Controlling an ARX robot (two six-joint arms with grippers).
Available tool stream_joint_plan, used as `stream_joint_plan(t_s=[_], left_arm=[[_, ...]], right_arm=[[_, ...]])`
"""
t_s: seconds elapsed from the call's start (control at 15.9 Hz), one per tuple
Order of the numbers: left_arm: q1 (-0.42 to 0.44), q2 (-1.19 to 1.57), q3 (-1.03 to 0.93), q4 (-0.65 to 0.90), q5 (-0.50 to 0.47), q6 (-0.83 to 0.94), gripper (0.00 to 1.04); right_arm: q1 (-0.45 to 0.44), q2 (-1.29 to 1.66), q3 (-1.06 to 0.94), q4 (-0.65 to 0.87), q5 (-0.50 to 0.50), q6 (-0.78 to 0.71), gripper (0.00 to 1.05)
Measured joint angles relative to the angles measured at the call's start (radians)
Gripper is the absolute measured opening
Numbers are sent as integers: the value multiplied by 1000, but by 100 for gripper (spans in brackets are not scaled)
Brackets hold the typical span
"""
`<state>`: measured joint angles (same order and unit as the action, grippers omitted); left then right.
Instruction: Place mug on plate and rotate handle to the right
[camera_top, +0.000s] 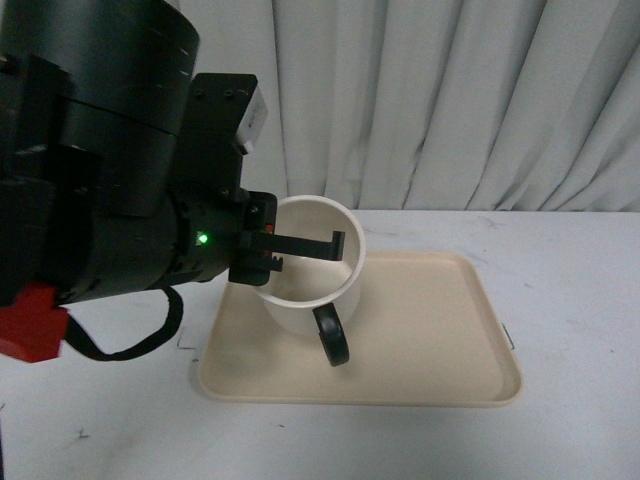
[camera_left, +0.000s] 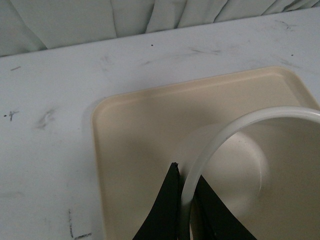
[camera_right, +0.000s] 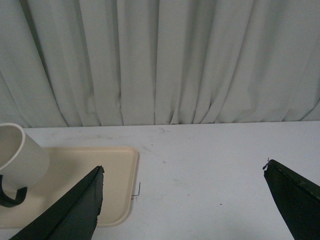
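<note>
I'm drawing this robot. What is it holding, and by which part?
The left gripper pinches the mug by its rim; the right gripper holds nothing.

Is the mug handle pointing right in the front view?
No, the handle sits on the mug's near side, toward the camera, above the plate.

The mug (camera_top: 305, 222) is cream-white and cylindrical. It stands left of centre in the front view, tilted so its open mouth faces up and toward the camera. Its rim is pinched by the left pincer (camera_top: 338, 244). The mug is over the left part of the plate (camera_top: 430, 330), a wide, flat beige tray with rounded corners and a low raised rim. Whether its base touches the plate cannot be told. The glossy black loop handle (camera_top: 333, 338) points toward the lower edge of the frame.
</note>
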<state>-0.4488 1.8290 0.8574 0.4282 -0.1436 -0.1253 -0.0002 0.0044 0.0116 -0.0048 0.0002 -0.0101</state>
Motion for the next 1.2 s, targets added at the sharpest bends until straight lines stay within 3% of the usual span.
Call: stream_joint_plan(t_s=[0.5,0.82,1.2], left_arm=[[50,191,151,-63,-5,-41,3],[26,229,183,-95,16,-68,6],[-28,105,117,-84,114,-28,72]], right_arm=[[0,0,0,0,0,0,98],[0,0,0,0,0,0,98],[0,0,0,0,0,0,98]])
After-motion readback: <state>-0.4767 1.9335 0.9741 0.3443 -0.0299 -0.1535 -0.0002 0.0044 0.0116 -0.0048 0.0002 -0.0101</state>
